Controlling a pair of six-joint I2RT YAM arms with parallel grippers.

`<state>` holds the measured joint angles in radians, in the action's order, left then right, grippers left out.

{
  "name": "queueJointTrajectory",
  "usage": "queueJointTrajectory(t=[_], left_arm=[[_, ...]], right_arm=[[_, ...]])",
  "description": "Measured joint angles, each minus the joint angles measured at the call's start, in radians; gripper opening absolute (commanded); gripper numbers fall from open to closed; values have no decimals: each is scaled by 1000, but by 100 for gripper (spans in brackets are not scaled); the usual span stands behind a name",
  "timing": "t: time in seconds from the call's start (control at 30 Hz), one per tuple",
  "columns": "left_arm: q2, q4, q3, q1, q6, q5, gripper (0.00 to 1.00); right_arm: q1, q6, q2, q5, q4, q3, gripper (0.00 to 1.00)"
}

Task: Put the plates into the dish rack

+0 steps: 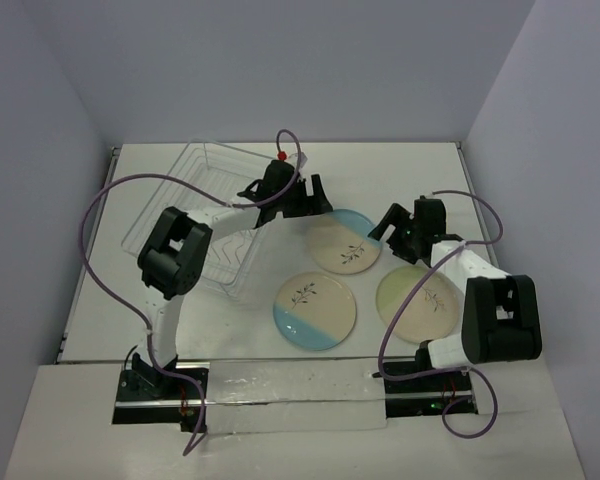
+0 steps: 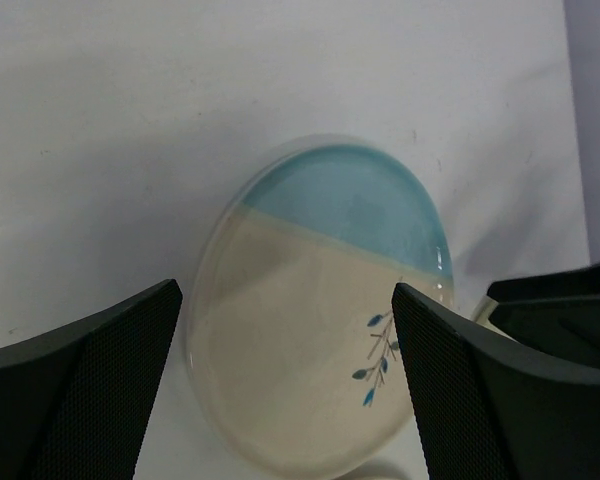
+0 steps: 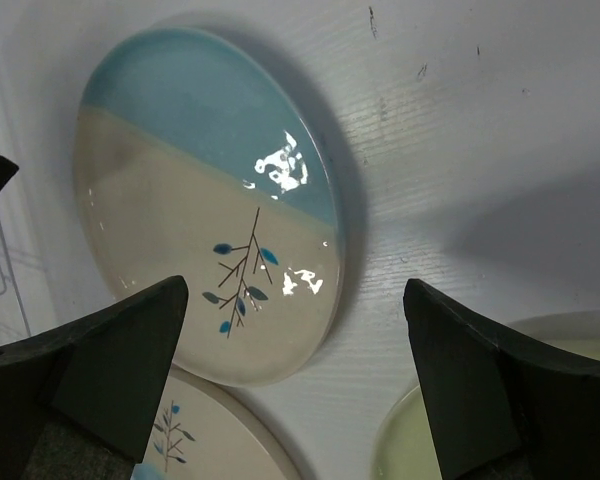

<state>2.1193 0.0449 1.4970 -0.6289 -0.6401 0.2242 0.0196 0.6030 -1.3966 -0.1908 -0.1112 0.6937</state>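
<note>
Well, with the left tool (image 2: 285, 300) and right tool (image 3: 295, 290) both spread wide, holding nothing, flanking the far blue plate (image 1: 345, 243) that lies flat on the desk (image 1: 400, 170) beside the dish rack (image 1: 180, 175), I'd lift its rim before pinching it.

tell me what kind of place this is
Probably a robot lab cell, not a kitchen: two arms bolted to a white table, plain walls around it, plates and a dish rack laid out.

Glossy glazed plates (image 3: 210, 200), thin silvery wire dish rack (image 1: 195, 180), matt white table (image 1: 420, 170), mesh-textured black fingers (image 2: 90, 400)
</note>
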Motion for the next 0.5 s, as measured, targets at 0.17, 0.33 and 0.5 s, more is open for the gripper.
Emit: queueJointTrajectory(t=[0.17,0.33,0.5], left_arm=[[54,-96,71,-38,9,-118,95],[71,-185,82,-78,19,-248,95],[71,-206,82,-93,17,-259,92]], right_arm=[[0,11,-9,-9,12,0,96],[0,27,-16,-11,23,0,96],[0,43,-44,-24,42,0,96]])
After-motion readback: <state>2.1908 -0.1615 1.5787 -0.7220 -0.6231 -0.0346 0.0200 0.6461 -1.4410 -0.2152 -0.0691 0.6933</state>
